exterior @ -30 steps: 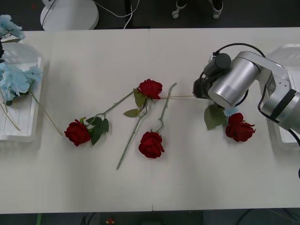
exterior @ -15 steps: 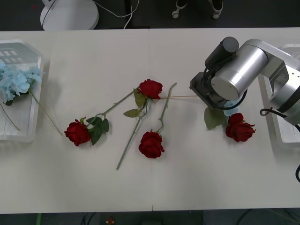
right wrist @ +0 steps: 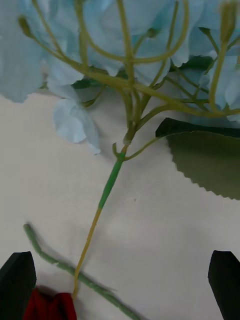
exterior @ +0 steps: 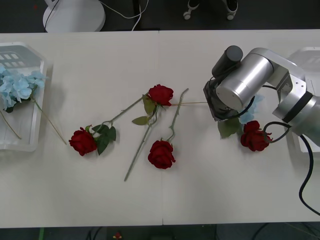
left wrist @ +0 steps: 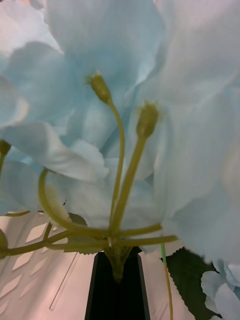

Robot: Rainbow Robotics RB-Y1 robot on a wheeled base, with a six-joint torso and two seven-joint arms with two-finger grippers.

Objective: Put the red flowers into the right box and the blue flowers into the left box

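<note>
I am counting four red flowers lying on the white tabletop. Three are grouped around the middle with their stems crossing or nearly touching; the fourth is lying nearer the right edge, just beside my right arm. Each head is lying flat, stem trailing.

I am counting two white tubs. The left box is sitting against the left edge of the tabletop, and a bunch of the blue flowers is resting in it, with thin stems trailing over its rim toward the table middle. The right box is sitting at the right edge, mostly hidden behind the arm.

The right gripper is hovering over the tabletop, right of centre, over one blue cluster lying on the surface. In the right wrist view its two black fingers are standing wide apart at the corners, gripping nothing; the cluster's thin stem is running between them and reaching a red head and a green rose stem. In the front view a little pale blue is peeking out beside the arm, next to the fourth rose.

The left gripper is pinching shut on the base of another blue cluster; its dark fingers are meeting at the stem junction, petals crowding the lens. Slotted white plastic is showing behind, probably the left box's wall, though the view is too close to be sure. So that makes at least three blue clusters.
</note>
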